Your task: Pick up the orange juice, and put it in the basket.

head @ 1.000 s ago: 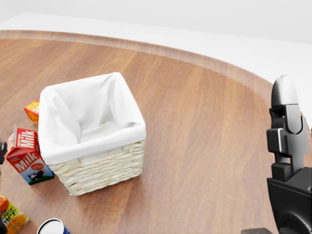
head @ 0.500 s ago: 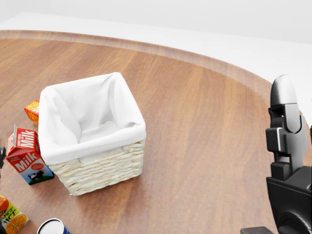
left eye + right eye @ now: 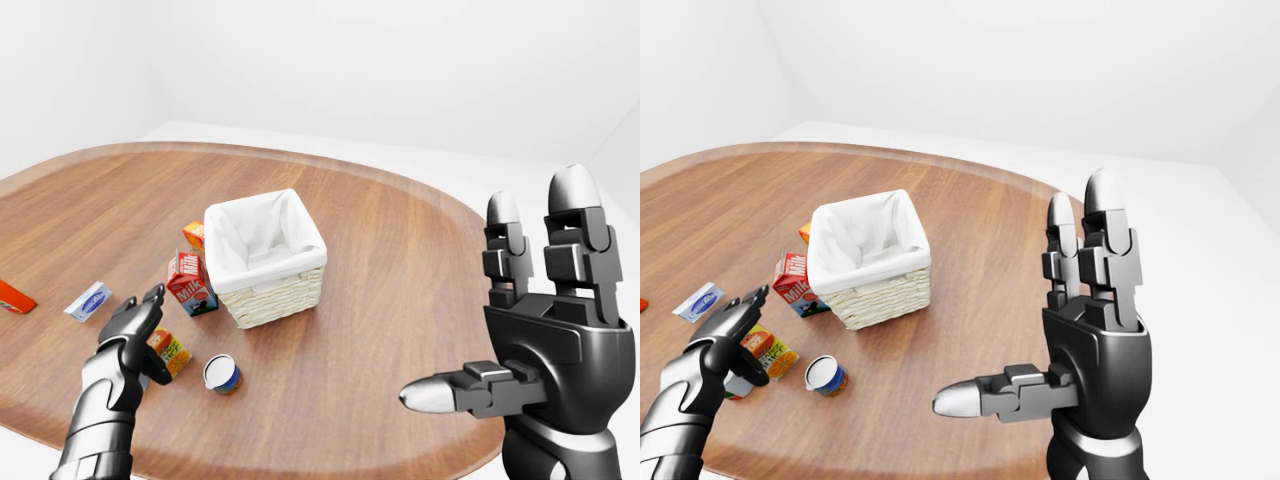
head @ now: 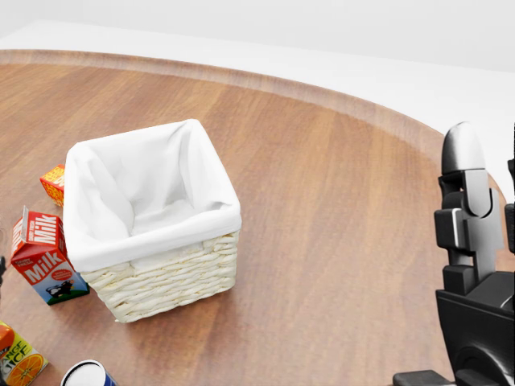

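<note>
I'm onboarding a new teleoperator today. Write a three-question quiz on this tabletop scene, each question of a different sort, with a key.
1. True or false: the orange juice already lies inside the basket.
2. Which carton stands touching or nearly touching the basket's left side in the left-eye view? A) milk carton B) can C) blue packet
3. Fill in: the left hand is ___, fingers spread beside the juice.

Key: 1 false; 2 A; 3 open

OJ carton [image 3: 172, 352], orange w/ fruit print, stands on the wood tabletop [image 3: 400, 260] lower-left of the empty, white-lined wicker basket [image 3: 266, 258], upright mid-tabletop.
</note>
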Available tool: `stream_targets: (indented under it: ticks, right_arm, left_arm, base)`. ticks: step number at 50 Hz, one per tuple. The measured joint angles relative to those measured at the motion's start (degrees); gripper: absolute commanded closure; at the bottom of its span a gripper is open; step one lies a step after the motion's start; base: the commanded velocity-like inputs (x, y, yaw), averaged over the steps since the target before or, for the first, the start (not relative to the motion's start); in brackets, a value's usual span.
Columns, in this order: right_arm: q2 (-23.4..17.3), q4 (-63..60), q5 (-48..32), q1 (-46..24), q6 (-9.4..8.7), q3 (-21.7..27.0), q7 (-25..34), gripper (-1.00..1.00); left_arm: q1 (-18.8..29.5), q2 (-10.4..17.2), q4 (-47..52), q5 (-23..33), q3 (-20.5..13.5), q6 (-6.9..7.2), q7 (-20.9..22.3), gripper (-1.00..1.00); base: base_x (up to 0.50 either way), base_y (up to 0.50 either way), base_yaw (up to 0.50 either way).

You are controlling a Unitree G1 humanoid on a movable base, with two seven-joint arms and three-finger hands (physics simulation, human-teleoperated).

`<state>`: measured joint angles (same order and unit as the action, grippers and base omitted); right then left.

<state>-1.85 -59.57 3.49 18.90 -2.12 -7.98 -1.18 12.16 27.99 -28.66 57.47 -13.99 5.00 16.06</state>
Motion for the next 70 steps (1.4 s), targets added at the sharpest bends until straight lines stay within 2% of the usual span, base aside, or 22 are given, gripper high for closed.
stream_targets:
  ticks: [28,29,30,36,48,62,70]
  right_arm:
    - [-0.1,0.2,-0.3,-0.3,-0.32,-0.3,-0.2,-1.00]
    - [-0.1,0.2,-0.3,-0.4,-0.33,-0.3,-0.2,-1.00]
    - [-0.1,0.2,-0.3,-0.4,-0.35,-0.3,-0.2,-1.00]
    - [-0.1,0.3,-0.4,-0.5,-0.39,-0.4,-0.3,-1.00]
    - [-0.1,0.1,-0.4,-0.6,-0.64,-0.4,-0.3,-1.00]
    - [-0.1,-0.1,-0.5,-0.6,-0.86,-0.4,-0.3,-1.00]
    - [-0.1,-0.2,-0.6,-0.7,-1.00,-0.4,-0.4,-1.00]
  left_arm:
    - [1.8,1.0,-7.2,-2.1,1.9,0.00,-3.9,-1.00]
    - [1.8,1.1,-7.4,-2.2,1.9,0.00,-4.0,-0.69]
    - [1.9,1.1,-7.5,-2.3,1.9,0.00,-4.1,1.00]
    - [2.4,1.2,-7.5,-2.7,1.9,0.00,-4.6,1.00]
    - [2.3,0.9,-8.4,-2.6,2.4,0.00,-2.6,1.00]
    - [2.1,0.9,-8.5,-2.5,2.6,0.00,-3.0,1.00]
    - [0.7,0.3,-3.1,-3.9,1.6,0.01,-2.2,1.00]
  base:
    - [0.00,0.00,0.00]
    - [0.00,0.00,0.00]
    - [0.00,0.00,0.00]
    - [0.00,0.00,0.00]
    - [0.00,0.00,0.00]
    - [0.00,0.00,0.00]
    - [0.00,0.00,0.00]
